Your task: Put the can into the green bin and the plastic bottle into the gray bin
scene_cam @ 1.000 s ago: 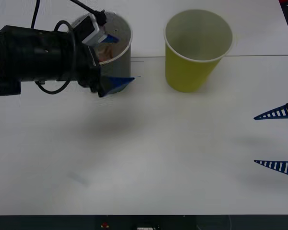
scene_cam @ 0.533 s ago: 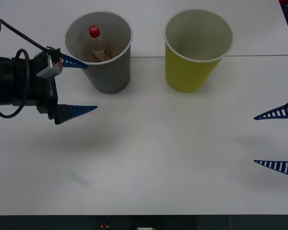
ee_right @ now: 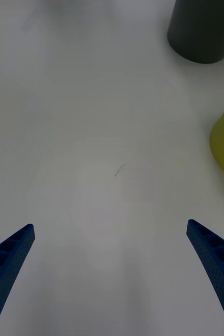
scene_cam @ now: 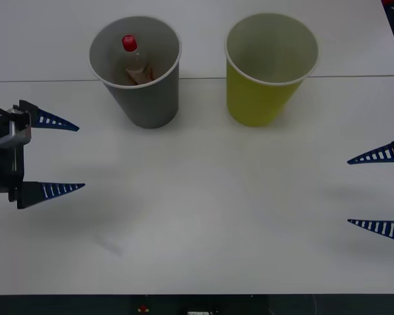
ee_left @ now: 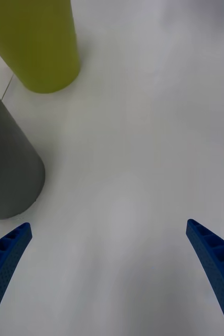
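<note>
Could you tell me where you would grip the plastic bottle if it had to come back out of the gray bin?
Probably at the neck just under the red cap, coming straight down from above. The plastic bottle stands leaning inside the gray bin, cap uppermost, and the bin's wall blocks any sideways approach.

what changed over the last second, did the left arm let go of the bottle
Yes. The left gripper was over the gray bin a second ago; it has since drawn back to the table's left edge, open and empty. The plastic bottle stands inside the gray bin. The green bin and the open right gripper stayed put.
</note>
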Controlling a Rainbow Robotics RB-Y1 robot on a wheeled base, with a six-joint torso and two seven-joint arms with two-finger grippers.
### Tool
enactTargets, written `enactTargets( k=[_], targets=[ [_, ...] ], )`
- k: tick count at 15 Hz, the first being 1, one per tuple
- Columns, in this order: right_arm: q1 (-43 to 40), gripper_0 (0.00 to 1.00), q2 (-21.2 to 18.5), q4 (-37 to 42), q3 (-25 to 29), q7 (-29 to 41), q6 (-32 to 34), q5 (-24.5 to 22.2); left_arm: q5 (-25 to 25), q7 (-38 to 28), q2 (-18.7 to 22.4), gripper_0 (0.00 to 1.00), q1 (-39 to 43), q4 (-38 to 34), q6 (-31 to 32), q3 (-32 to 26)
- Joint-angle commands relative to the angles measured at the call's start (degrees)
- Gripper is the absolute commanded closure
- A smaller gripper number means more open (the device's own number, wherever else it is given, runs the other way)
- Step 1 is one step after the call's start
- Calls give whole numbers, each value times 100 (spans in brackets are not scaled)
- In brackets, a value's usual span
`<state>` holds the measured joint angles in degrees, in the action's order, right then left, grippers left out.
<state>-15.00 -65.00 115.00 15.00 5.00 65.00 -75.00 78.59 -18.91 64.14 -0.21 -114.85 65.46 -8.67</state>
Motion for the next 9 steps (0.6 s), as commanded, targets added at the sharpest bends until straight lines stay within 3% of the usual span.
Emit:
enactTargets(
  k=[1, 3, 9],
  targets=[
    [0, 0, 0, 0, 0, 0, 0, 0, -178, 292, 55, 0, 311, 86, 318, -320],
    [0, 0, 0, 0, 0, 0, 0, 0, -204, 327, 55, 0, 399, 104, 608, -531],
    [0, 0, 0, 0, 0, 0, 0, 0, -134, 389, 20, 0, 557, 121, 634, -575]
  ],
)
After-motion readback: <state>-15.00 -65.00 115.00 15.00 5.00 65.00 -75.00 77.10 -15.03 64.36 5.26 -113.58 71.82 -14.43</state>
